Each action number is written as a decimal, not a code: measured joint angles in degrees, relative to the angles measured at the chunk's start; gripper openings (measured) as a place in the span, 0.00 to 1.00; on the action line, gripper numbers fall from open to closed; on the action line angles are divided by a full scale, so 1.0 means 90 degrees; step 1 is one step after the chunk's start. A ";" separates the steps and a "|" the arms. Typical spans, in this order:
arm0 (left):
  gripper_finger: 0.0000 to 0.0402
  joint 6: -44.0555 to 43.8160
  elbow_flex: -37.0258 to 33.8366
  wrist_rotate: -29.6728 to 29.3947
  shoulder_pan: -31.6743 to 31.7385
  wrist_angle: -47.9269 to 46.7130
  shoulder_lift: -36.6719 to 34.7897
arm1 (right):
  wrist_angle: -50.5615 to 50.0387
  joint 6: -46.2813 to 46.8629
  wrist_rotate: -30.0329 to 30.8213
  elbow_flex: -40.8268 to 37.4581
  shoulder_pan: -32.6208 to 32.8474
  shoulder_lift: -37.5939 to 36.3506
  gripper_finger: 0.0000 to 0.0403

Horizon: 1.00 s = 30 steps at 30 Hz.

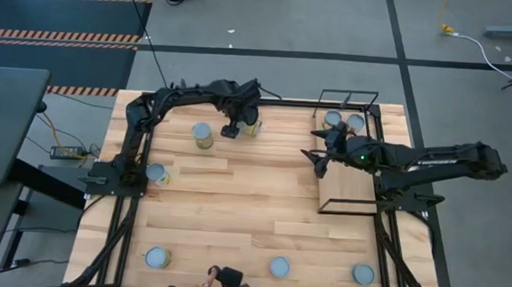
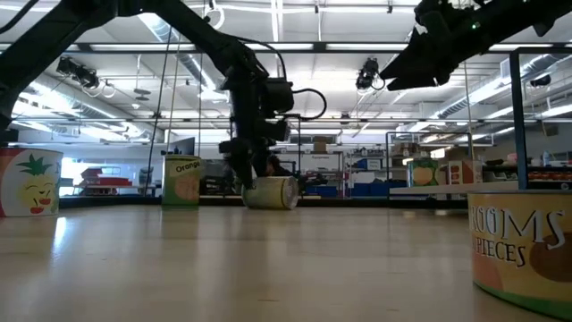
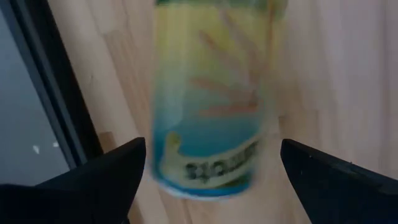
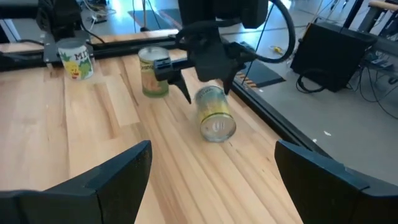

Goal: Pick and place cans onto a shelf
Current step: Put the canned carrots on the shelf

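Your left gripper (image 4: 208,78) hangs at the table's far edge with its two dark fingers (image 3: 106,180) spread wide, straddling a short metal can with a yellow-green label and a blue band (image 4: 215,112). That can lies tipped on its side on the pale plank tabletop (image 1: 234,204), silver end facing the right wrist camera, just beside the black edge rail. The fingers flank it but do not appear to touch it.

You look to be at the pick step: can lined up, grasp not yet made. Next, you'd need to lower and close across the round body; being on its side, it may roll away as the fingers meet it, so close squarely across it.

Your right gripper (image 1: 319,159) waits with fingers parted over the narrow brown wooden shelf in a black wire frame (image 1: 347,186), which already carries two silver-topped cans (image 1: 332,119) at its far end.

An upright orange-labelled can (image 1: 203,133) stands near the tipped one; four other cans (image 1: 280,267) sit elsewhere on the table. A person's hand (image 1: 204,286) shows at the near edge.
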 joint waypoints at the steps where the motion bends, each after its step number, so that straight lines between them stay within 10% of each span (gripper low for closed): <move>1: 0.94 -0.0037 -0.0079 -0.0040 0.0003 0.0135 0.0000 | -0.0023 0.0002 0.0000 -0.0002 0.0000 0.0033 0.86; 20: 0.94 -0.2384 -0.1051 0.0525 -0.0530 0.1176 0.0002 | 0.0088 0.0157 -0.0010 -0.0002 0.0000 0.0202 0.86; 30: 0.93 -0.1713 -0.1051 0.0148 -0.1259 0.1056 -0.0005 | 0.0045 0.0157 -0.0017 -0.0002 0.0000 0.0202 0.86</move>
